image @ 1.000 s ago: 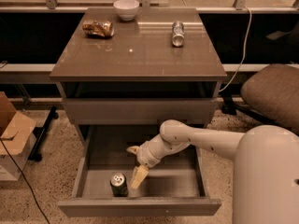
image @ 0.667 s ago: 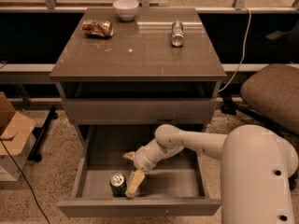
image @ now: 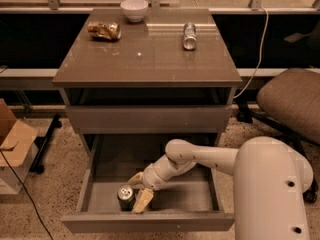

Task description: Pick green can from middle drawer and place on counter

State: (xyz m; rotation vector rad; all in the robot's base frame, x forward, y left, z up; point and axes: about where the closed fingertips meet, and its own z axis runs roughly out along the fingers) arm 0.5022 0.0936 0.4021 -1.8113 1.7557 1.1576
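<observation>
The green can (image: 125,197) stands upright in the front left part of the open middle drawer (image: 150,222), its silver top showing. My gripper (image: 138,190) reaches down into the drawer just right of the can. It is open, with one pale finger (image: 142,201) at the can's front right and the other behind it. The can is not gripped. The counter (image: 150,59) is the glossy cabinet top above the drawer.
On the counter lie a crushed orange-gold can (image: 104,30), a silver can (image: 189,36) and a white bowl (image: 134,9). An office chair (image: 290,101) stands to the right. A cardboard box (image: 12,144) sits on the floor at left.
My gripper has moved left in the drawer, closing in on the green can. The can has not moved.
</observation>
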